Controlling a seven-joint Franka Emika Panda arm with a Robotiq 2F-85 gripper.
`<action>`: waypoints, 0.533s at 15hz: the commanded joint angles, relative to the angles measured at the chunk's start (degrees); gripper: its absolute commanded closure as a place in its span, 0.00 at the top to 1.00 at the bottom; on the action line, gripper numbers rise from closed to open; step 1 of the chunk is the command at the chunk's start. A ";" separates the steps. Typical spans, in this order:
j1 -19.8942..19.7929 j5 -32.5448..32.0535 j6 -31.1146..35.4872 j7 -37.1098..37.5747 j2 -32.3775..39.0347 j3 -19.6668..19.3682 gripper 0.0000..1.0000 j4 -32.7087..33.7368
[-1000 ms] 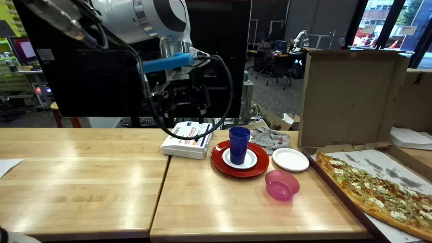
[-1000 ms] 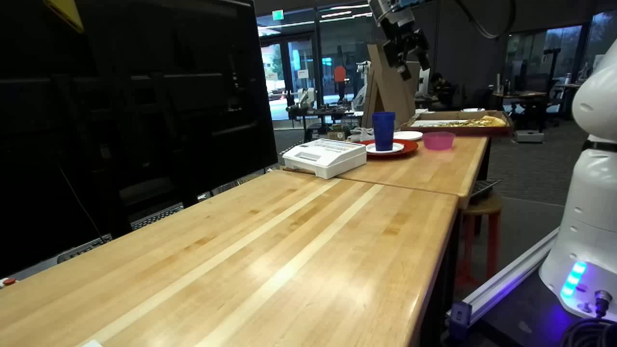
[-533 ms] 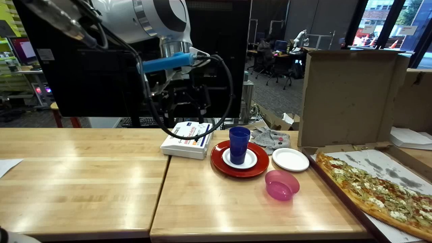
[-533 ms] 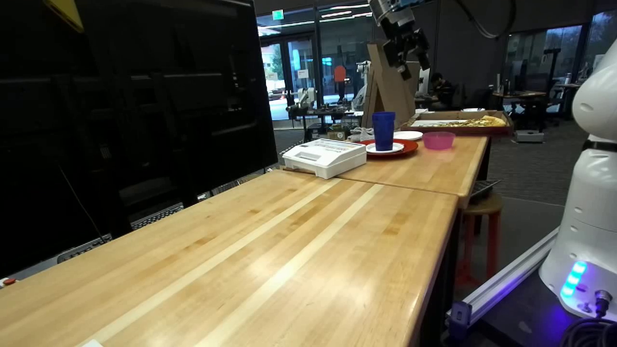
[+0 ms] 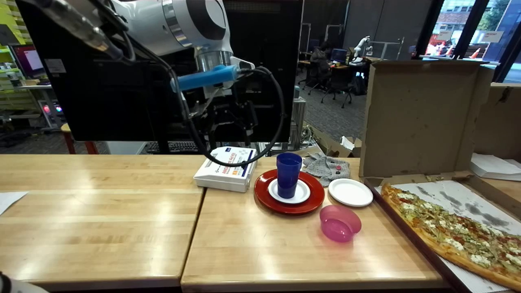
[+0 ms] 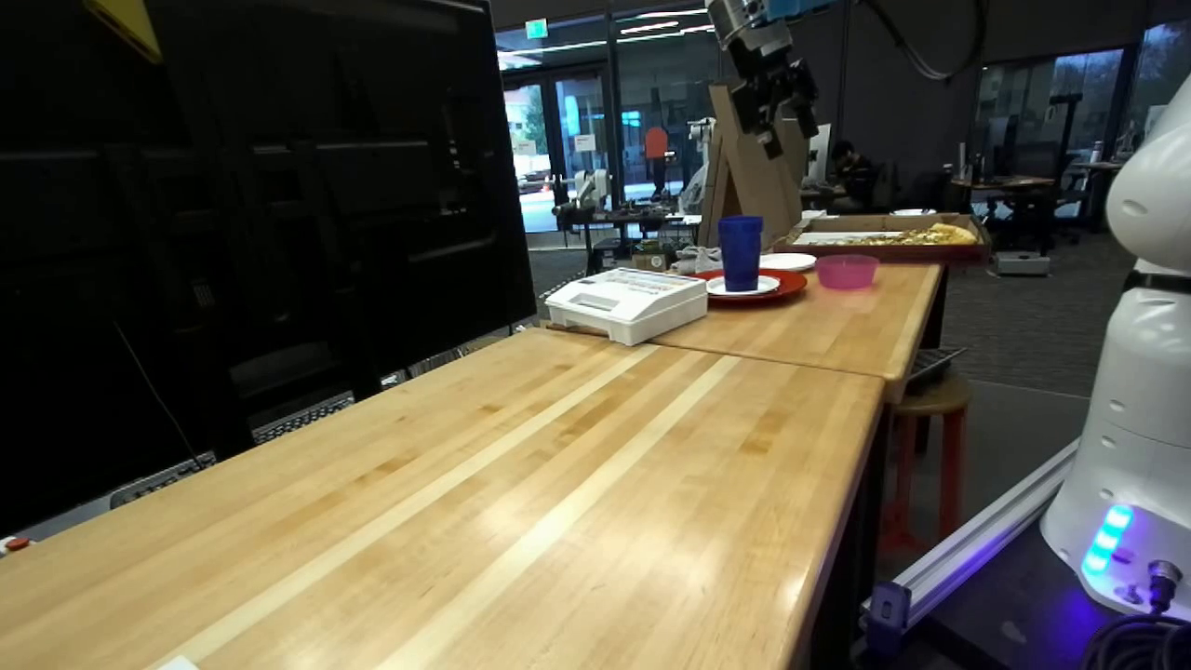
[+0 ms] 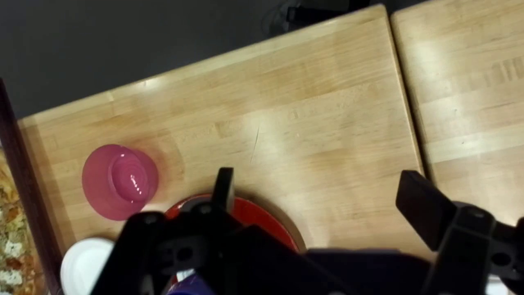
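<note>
My gripper (image 5: 230,139) hangs open above the back of the table, with nothing between its fingers. It stands over the white case (image 5: 223,176) and left of the blue cup (image 5: 288,175) in that exterior view. The cup rests upright on a small white plate (image 5: 302,194), which lies on a red plate (image 5: 262,195). A pink bowl (image 5: 340,228) and another white plate (image 5: 351,192) are close by. In the wrist view the fingers (image 7: 425,209) are wide apart over bare wood; they hide much of the red plate (image 7: 256,219) and cup (image 7: 191,287).
An open pizza box (image 5: 423,122) with pizza (image 5: 456,232) takes up the right side. Grey cloth (image 5: 327,167) lies behind the plates. A large black monitor (image 5: 122,93) stands behind the table (image 5: 101,228), and a seam divides the tabletop.
In the last half second my gripper has shifted slightly, a little rightward in an exterior view and leftward in an exterior view. The objects on the table have not moved.
</note>
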 commanded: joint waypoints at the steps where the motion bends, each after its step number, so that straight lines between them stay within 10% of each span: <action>1: 1.19 -2.63 6.67 -0.99 1.71 -0.85 1.00 0.49; 8: 0.21 -2.77 18.25 -1.40 8.92 -2.60 1.00 5.86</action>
